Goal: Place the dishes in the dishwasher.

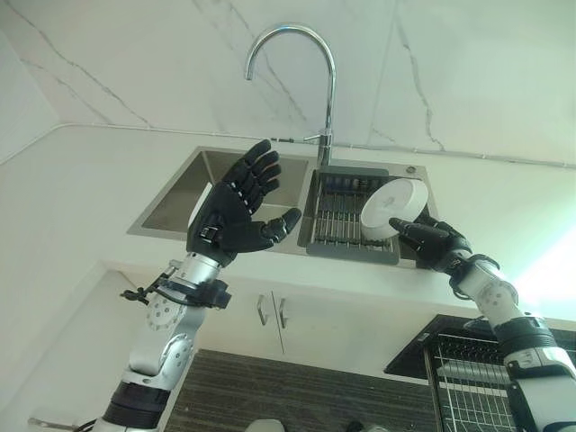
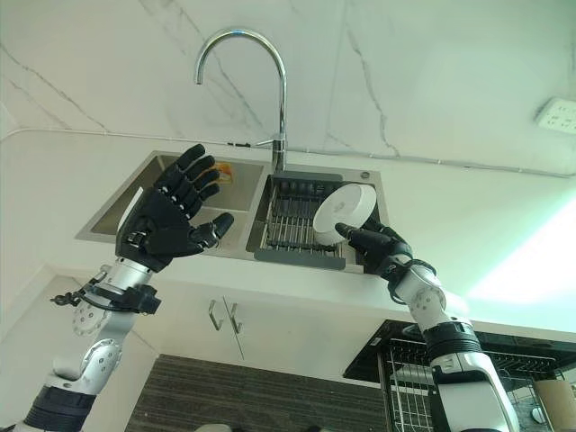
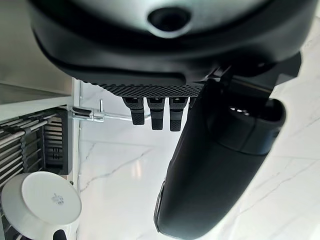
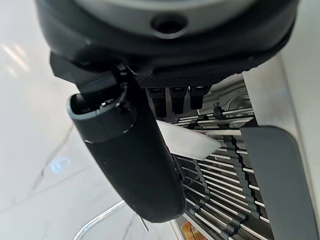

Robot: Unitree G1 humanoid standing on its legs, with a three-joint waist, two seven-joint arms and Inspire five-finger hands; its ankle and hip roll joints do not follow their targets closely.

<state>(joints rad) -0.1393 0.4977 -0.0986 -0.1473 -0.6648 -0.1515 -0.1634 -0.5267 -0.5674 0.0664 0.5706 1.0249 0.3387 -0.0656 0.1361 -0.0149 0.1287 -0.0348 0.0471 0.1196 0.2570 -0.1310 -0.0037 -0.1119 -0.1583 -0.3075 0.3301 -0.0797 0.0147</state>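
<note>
Both eye views look from the robot's head toward the sink [image 1: 225, 193] and faucet [image 2: 241, 81], from places slightly apart, so they share the same scene. The left wrist view looks very near along the left hand [image 3: 220, 165] toward the marble wall. The right wrist view looks close along the right hand [image 4: 130, 165] into the dish rack [image 4: 225, 170], which the eye views share.
</note>
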